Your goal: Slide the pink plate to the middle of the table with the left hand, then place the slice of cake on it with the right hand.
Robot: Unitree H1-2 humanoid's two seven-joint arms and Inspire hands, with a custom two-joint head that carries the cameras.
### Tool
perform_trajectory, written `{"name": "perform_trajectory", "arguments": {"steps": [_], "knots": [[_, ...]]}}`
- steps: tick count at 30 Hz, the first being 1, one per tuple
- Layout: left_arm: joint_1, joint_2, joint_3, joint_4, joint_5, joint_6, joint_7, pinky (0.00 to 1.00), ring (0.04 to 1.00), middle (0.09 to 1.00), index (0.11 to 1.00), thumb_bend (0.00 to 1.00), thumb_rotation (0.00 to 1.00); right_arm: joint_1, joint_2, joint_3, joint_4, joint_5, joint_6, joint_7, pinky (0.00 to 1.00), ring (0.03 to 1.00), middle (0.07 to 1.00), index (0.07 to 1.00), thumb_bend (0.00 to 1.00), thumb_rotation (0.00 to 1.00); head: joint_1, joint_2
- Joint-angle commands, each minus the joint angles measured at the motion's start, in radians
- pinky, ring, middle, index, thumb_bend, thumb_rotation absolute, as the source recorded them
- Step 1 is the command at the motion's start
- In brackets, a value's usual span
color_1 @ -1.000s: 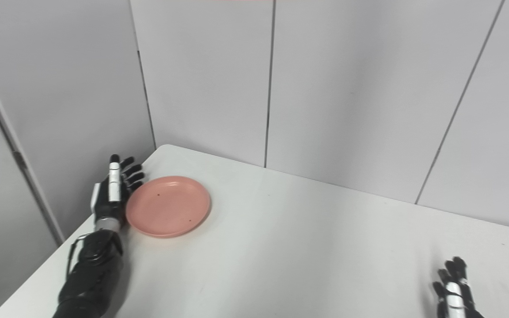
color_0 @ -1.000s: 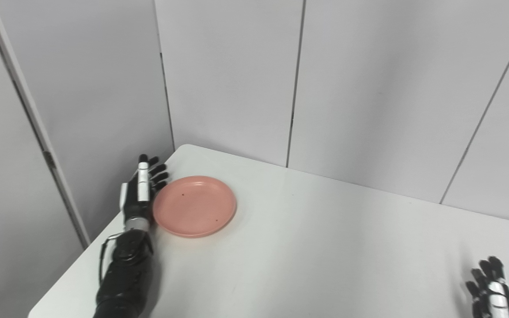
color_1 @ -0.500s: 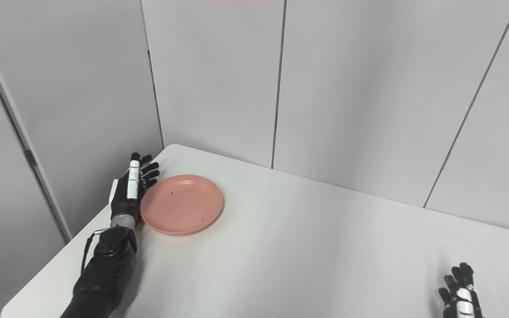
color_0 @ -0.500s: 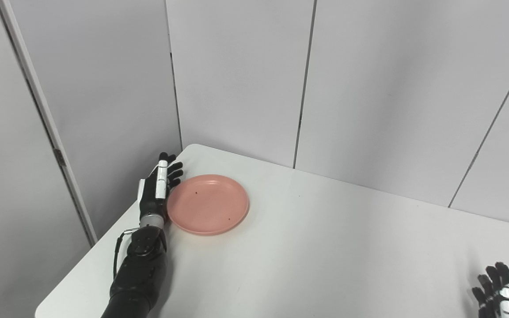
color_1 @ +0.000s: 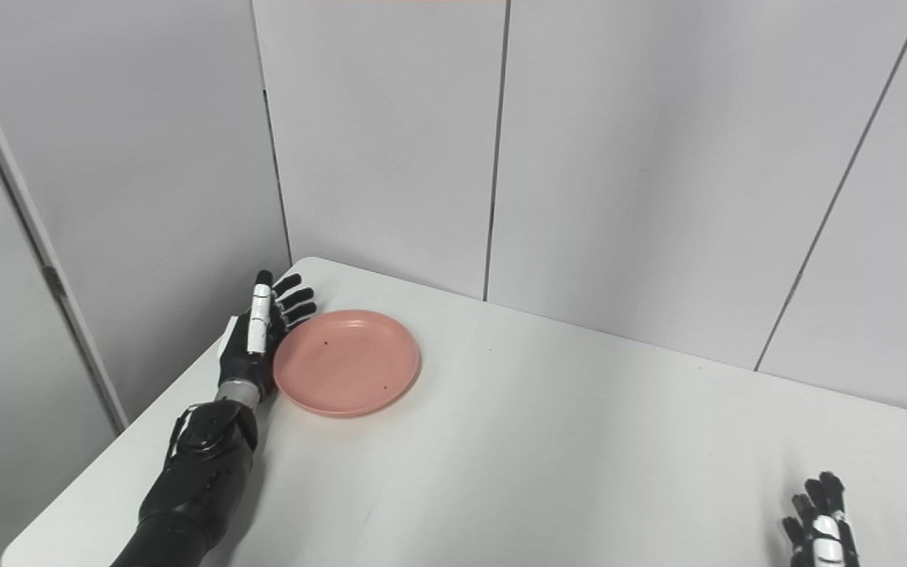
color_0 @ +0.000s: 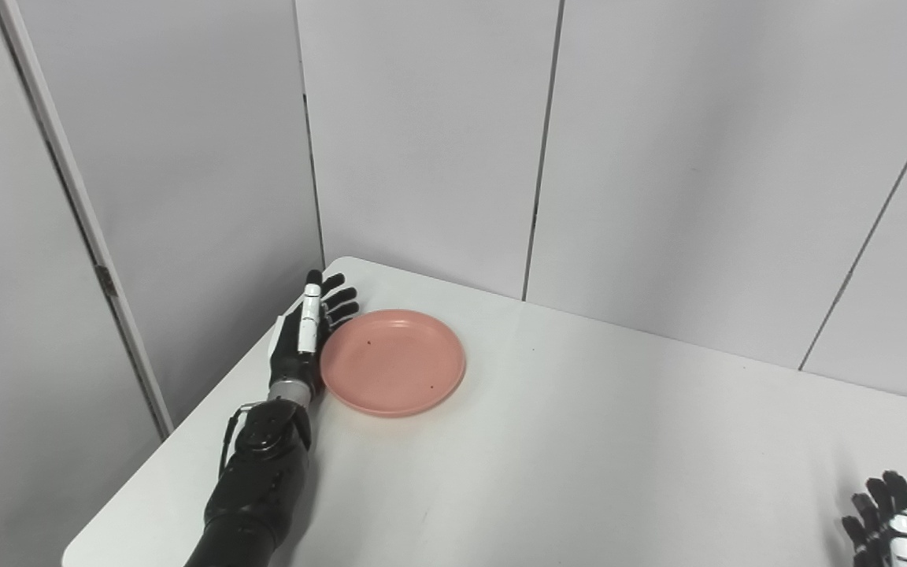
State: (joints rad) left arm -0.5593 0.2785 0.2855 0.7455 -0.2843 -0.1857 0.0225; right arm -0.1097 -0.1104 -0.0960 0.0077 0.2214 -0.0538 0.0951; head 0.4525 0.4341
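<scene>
The pink plate [color_0: 393, 361] lies flat and empty on the white table [color_0: 579, 441], near its far left corner. My left hand [color_0: 304, 339] is open, fingers spread apart, standing on edge against the plate's left rim. My right hand [color_0: 886, 528] is at the bottom right edge of the picture, fingers apart and holding nothing; it is partly cut off. It also shows in the right eye view [color_1: 820, 528]. No slice of cake is in view.
Grey partition walls [color_0: 658, 157] stand close behind the table and along its left side. The table's left edge [color_0: 186, 425] runs just beside my left forearm.
My left hand has moved right with the plate against it, and the plate has slid a little to the right. The camera shifted between the earliest frames and the later ones.
</scene>
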Motion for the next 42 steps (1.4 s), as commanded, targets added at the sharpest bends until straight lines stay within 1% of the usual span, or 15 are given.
{"name": "perform_trajectory", "arguments": {"steps": [1, 8, 10, 13, 16, 18, 23, 24, 25, 29, 33, 34, 36, 39, 42], "knots": [[-0.040, -0.015, -0.022, -0.018, 0.016, 0.003, -0.014, 0.76, 0.764, 0.769, 0.768, 0.83, 1.00, 0.018, 0.008, 0.006, 0.000, -0.007, -0.009, 0.004, 1.00, 1.000, 1.000, 1.000, 0.48, 0.90, -0.017, 0.002], [-0.041, -0.057, -0.054, -0.027, 0.010, 0.035, -0.044, 0.77, 0.757, 0.769, 0.763, 0.82, 1.00, 0.020, 0.010, 0.017, -0.012, -0.027, -0.011, 0.005, 1.00, 1.000, 1.000, 1.000, 0.45, 0.93, -0.065, 0.021], [-0.036, -0.074, -0.061, -0.038, 0.010, 0.045, -0.050, 0.76, 0.756, 0.767, 0.762, 0.81, 1.00, 0.024, 0.012, 0.019, -0.018, -0.031, -0.013, 0.004, 1.00, 1.000, 1.000, 1.000, 0.44, 0.93, -0.074, 0.018], [-0.029, -0.089, -0.078, -0.043, 0.025, 0.045, -0.060, 0.77, 0.761, 0.772, 0.768, 0.79, 1.00, 0.029, 0.019, 0.021, -0.025, -0.041, -0.019, -0.001, 1.00, 1.000, 1.000, 1.000, 0.43, 0.92, -0.100, 0.024], [-0.022, -0.096, -0.101, -0.051, 0.045, 0.042, -0.063, 0.80, 0.766, 0.777, 0.775, 0.78, 1.00, 0.031, 0.025, 0.021, -0.029, -0.047, -0.016, -0.005, 1.00, 1.000, 1.000, 1.000, 0.45, 0.92, -0.111, 0.027], [-0.014, -0.108, -0.116, -0.060, 0.060, 0.039, -0.057, 0.80, 0.766, 0.775, 0.770, 0.77, 1.00, 0.028, 0.028, 0.019, -0.015, -0.037, -0.025, 0.002, 1.00, 1.000, 1.000, 1.000, 0.46, 0.89, -0.128, 0.030], [-0.005, -0.137, -0.121, -0.068, 0.067, 0.034, -0.054, 0.81, 0.787, 0.782, 0.779, 0.77, 1.00, 0.023, 0.034, 0.021, 0.006, -0.028, -0.034, 0.013, 1.00, 1.000, 1.000, 1.000, 0.52, 0.86, -0.167, 0.039], [-0.001, -0.142, -0.128, -0.072, 0.071, 0.030, -0.061, 0.81, 0.788, 0.782, 0.780, 0.77, 1.00, 0.021, 0.035, 0.022, 0.014, -0.030, -0.039, 0.013, 1.00, 1.000, 1.000, 1.000, 0.52, 0.85, -0.188, 0.046], [0.001, -0.145, -0.132, -0.074, 0.074, 0.028, -0.066, 0.83, 0.793, 0.794, 0.793, 0.75, 1.00, 0.019, 0.037, 0.023, 0.020, -0.032, -0.042, 0.013, 1.00, 1.000, 1.000, 1.000, 0.56, 0.85, -0.188, 0.046], [0.025, -0.174, -0.144, -0.113, 0.076, 0.033, -0.068, 0.84, 0.801, 0.802, 0.805, 0.73, 1.00, 0.023, 0.046, 0.029, 0.019, -0.061, -0.045, -0.003, 1.00, 1.000, 1.000, 1.000, 0.61, 0.84, -0.267, 0.064], [0.045, -0.186, -0.155, -0.142, 0.073, 0.040, -0.078, 0.85, 0.813, 0.807, 0.813, 0.72, 1.00, 0.025, 0.062, 0.034, 0.014, -0.086, -0.043, -0.017, 1.00, 1.000, 1.000, 1.000, 0.66, 0.83, -0.325, 0.077], [0.049, -0.189, -0.156, -0.148, 0.072, 0.042, -0.080, 0.83, 0.810, 0.805, 0.812, 0.72, 1.00, 0.025, 0.065, 0.035, 0.014, -0.090, -0.043, -0.018, 1.00, 1.000, 1.000, 1.000, 0.65, 0.83, -0.325, 0.077], [0.058, -0.195, -0.155, -0.160, 0.065, 0.040, -0.087, 0.82, 0.810, 0.806, 0.815, 0.71, 1.00, 0.025, 0.074, 0.039, 0.015, -0.102, -0.044, -0.027, 1.00, 0.999, 1.000, 1.000, 0.62, 0.83, -0.366, 0.086], [0.071, -0.205, -0.158, -0.181, 0.062, 0.049, -0.096, 0.81, 0.811, 0.811, 0.820, 0.70, 1.00, 0.023, 0.088, 0.044, 0.013, -0.114, -0.041, -0.039, 1.00, 0.998, 0.998, 1.000, 0.61, 0.83, -0.389, 0.096], [0.083, -0.213, -0.166, -0.204, 0.068, 0.067, -0.098, 0.81, 0.817, 0.818, 0.826, 0.69, 1.00, 0.019, 0.101, 0.051, 0.016, -0.122, -0.037, -0.045, 1.00, 0.999, 1.000, 1.000, 0.60, 0.82, -0.447, 0.103]]}}
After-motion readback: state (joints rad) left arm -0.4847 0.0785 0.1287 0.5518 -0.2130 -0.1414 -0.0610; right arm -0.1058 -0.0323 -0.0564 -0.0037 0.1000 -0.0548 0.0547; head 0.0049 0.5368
